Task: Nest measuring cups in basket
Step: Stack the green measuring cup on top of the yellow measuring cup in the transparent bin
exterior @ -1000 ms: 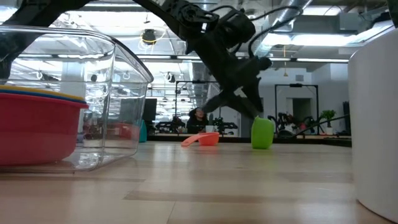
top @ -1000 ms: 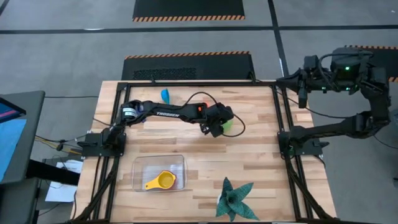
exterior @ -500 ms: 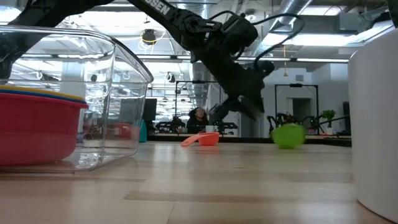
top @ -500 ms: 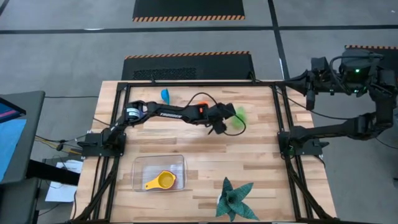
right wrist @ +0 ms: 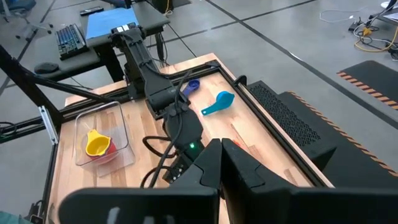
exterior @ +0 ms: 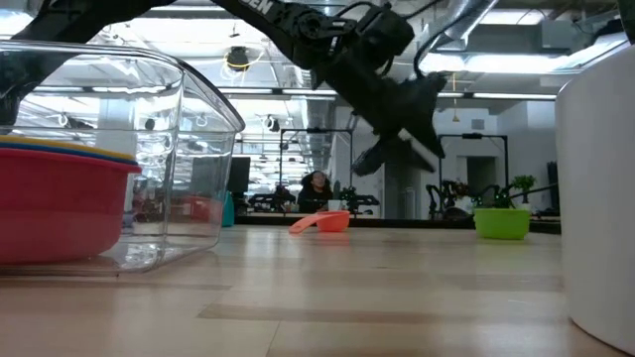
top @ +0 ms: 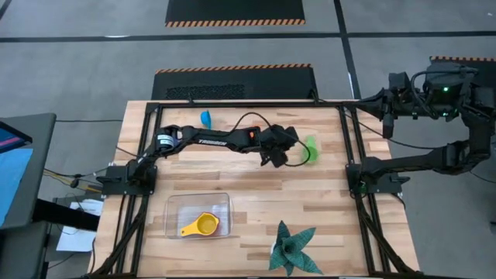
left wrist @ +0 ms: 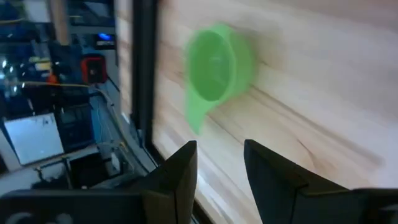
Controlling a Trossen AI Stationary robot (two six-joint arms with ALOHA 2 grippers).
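A green measuring cup (top: 310, 146) stands mouth up on its base on the table (exterior: 501, 220), toward the far right. My left gripper (left wrist: 217, 163) hangs open a little short of it and above it (exterior: 397, 149), with the cup (left wrist: 217, 62) clear of both fingers. The clear basket (top: 198, 215) at the near left holds a yellow cup (top: 206, 225) nested in a red one (exterior: 60, 208). A light blue cup (top: 205, 118), a dark blue cup (right wrist: 191, 86) and an orange cup (exterior: 322, 222) lie on the table. My right gripper (right wrist: 221, 158) is shut, raised beyond the table's right edge.
A dark green spiky plant (top: 293, 248) stands near the front edge, right of the basket. A black frame (top: 346, 139) borders the table. My left arm (top: 217, 141) and its cable stretch across the far half. Bare wood lies between the basket and the green cup.
The green cup stood on edge at my left gripper's fingertips. It has tumbled away toward the table's right edge and now sits mouth up, clear of the fingers. My left gripper has tipped upward and stayed open.
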